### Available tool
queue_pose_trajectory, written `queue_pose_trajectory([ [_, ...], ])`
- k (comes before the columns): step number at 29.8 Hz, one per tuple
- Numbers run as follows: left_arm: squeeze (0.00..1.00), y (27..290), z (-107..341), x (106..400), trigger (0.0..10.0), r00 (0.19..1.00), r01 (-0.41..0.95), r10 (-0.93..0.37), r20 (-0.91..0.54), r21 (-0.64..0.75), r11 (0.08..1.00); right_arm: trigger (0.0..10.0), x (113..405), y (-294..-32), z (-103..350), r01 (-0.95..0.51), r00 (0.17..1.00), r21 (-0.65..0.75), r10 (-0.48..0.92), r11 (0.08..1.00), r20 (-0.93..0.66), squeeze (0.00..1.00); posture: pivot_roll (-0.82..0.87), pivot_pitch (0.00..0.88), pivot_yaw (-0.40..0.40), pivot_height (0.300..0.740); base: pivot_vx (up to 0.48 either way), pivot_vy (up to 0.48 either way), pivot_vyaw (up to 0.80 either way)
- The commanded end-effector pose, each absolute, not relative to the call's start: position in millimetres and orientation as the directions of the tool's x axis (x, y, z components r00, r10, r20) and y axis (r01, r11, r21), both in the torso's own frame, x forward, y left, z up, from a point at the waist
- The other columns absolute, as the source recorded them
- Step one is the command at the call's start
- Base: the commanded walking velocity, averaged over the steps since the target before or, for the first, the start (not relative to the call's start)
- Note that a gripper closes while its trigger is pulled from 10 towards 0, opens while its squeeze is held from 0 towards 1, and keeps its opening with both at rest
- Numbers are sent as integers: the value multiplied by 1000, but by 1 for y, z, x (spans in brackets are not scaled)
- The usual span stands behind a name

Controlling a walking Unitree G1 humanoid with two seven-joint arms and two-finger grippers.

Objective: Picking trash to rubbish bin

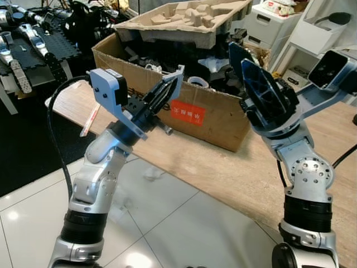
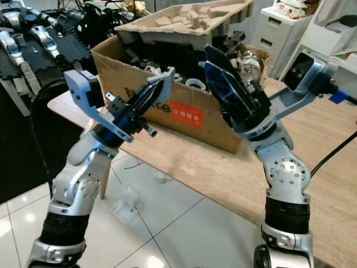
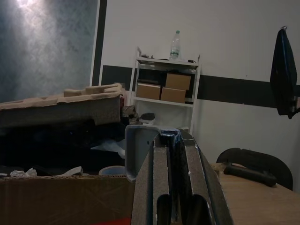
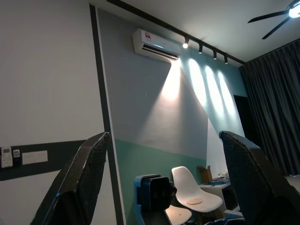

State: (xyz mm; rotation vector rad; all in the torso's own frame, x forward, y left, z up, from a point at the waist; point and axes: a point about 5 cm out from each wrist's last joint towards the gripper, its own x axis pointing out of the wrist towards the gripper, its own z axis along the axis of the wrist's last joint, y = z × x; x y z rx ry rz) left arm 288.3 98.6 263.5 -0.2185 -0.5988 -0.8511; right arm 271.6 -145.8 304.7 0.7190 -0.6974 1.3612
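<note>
Both arms are raised in front of a big open cardboard box [image 1: 184,106] (red label on its side) sitting on a wooden table [image 1: 234,178] across the middle of the frame. The box is crammed with dark junk, with a molded pulp tray [image 1: 189,19] on top. The left gripper [image 1: 167,92] has its fingers pressed together with nothing between them. The right gripper [image 2: 220,84] is spread wide, empty, tilted upward. A crumpled bit of trash [image 1: 150,174] lies on the white floor tiles [image 1: 167,223], lower centre.

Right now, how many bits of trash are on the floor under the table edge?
2 visible: a crumpled scrap near the table edge, a flat clear wrapper beside the left arm. More may be hidden by the arms.
</note>
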Motion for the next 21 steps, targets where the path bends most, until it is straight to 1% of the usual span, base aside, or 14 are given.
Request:
queue_pose_trajectory([
  [1, 0, 100, 266, 287, 10000, 493, 767, -652, 576, 66, 638, 10000, 268, -149, 310, -997, 63, 29, 581, 67, 812, 0, 88, 51, -53, 740, 0, 0, 0],
  [5, 0, 101, 269, 288, 10000, 483, 770, -651, 586, 69, 634, 10000, 267, -151, 312, -999, 47, 50, 527, 9, 849, 0, 70, 46, -56, 740, 0, 0, 0],
  [8, 0, 101, 271, 287, 10000, 472, 775, -655, 590, 76, 627, 10000, 263, -150, 312, -998, 9, 42, 495, -56, 869, 0, 70, 46, -56, 740, 0, 0, 0],
  [9, 0, 101, 272, 287, 10000, 470, 776, -656, 590, 77, 626, 10000, 262, -151, 311, -997, 6, 43, 488, -64, 873, 0, 70, 46, -56, 740, 0, 0, 0],
  [11, 0, 101, 272, 287, 10000, 469, 776, -656, 592, 78, 625, 10000, 264, -152, 310, -997, 19, 50, 489, -50, 872, 0, 70, 39, -57, 740, 0, 0, 0],
  [13, 0, 104, 274, 288, 10000, 475, 769, -646, 598, 75, 635, 10000, 279, -158, 308, -989, 144, 111, 503, 95, 852, 0, 72, 38, -57, 740, 0, 0, 0],
  [14, 0, 105, 274, 288, 10000, 478, 765, -641, 600, 73, 639, 10000, 283, -160, 308, -982, 184, 133, 494, 137, 849, 0, 72, 38, -57, 740, 0, 0, 0],
  [15, 0, 107, 275, 289, 10000, 490, 754, -629, 603, 69, 653, 10000, 288, -166, 310, -972, 223, 160, 470, 171, 854, 0, 72, 38, -57, 740, 0, 0, 0],
  [16, 0, 108, 275, 290, 10000, 498, 747, -621, 605, 65, 662, 10000, 291, -169, 311, -966, 244, 176, 452, 187, 858, 0, 72, 38, -57, 740, 0, 0, 0],
  [17, 0, 108, 275, 290, 10000, 498, 747, -621, 605, 65, 662, 10000, 291, -169, 311, -966, 244, 176, 452, 187, 858, 0, 72, 38, -57, 740, 0, 0, 0],
  [18, 0, 110, 275, 291, 10000, 507, 736, -609, 610, 60, 674, 10000, 298, -176, 312, -946, 302, 215, 422, 241, 855, 0, 71, 37, -56, 740, 0, 0, 0],
  [19, 0, 112, 276, 292, 10000, 513, 730, -601, 613, 57, 681, 10000, 303, -181, 313, -929, 342, 244, 398, 277, 851, 0, 71, 37, -56, 740, 0, 0, 0],
  [20, 0, 116, 278, 294, 10000, 528, 713, -570, 630, 36, 700, 10000, 312, -193, 313, -893, 416, 311, 332, 325, 847, 0, 71, 37, -56, 740, 0, 0, 0],
  [21, 0, 121, 281, 296, 10000, 542, 697, -538, 646, 13, 717, 10000, 319, -204, 311, -857, 473, 365, 275, 363, 837, 0, 71, 37, -56, 740, 0, 0, 0],
])
